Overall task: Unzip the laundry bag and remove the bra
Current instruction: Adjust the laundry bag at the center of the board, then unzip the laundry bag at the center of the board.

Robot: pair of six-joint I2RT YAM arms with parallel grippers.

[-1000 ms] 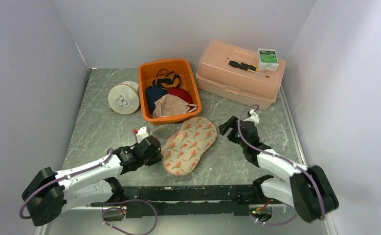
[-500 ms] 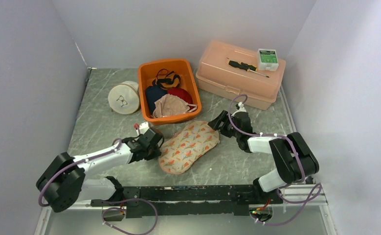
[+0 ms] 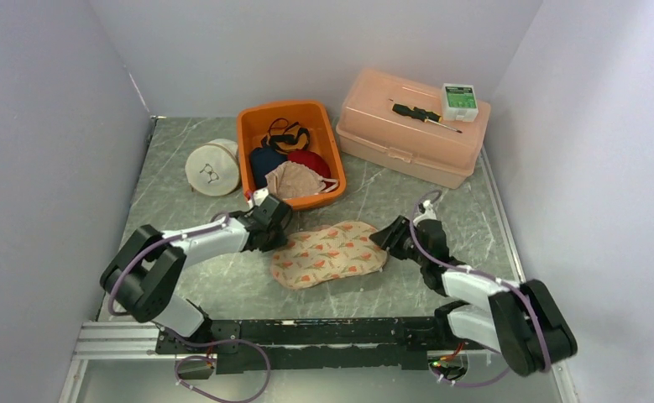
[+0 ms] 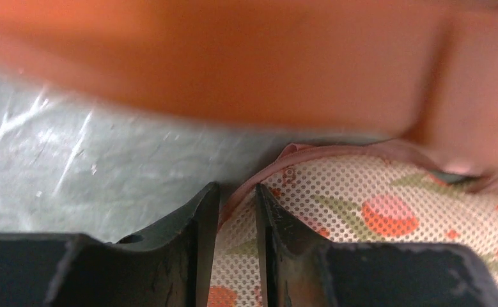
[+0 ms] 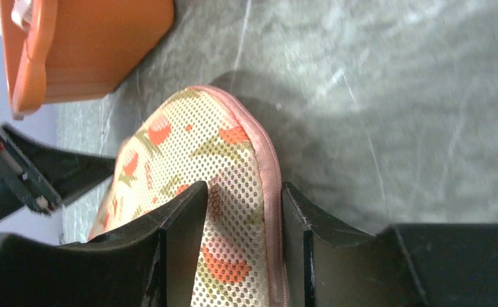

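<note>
**Me:** The laundry bag lies on the table, just in front of the orange bin. My left gripper is nearly closed, astride the bag's pink rim. My right gripper straddles the other end, half open, not clamped.

**Spotter:** Where's the zip pull?

**Me:** Hidden. I'd anchor left and close right only on the pull.

Gripper astride laundry bag edge, orange bin

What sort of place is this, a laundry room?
Probably a robot test booth, not a laundry room: a left arm and right arm bolted at the edge of a walled-in table, with staged props, a mesh laundry bag, an orange bin of garments and a toolbox.
</note>
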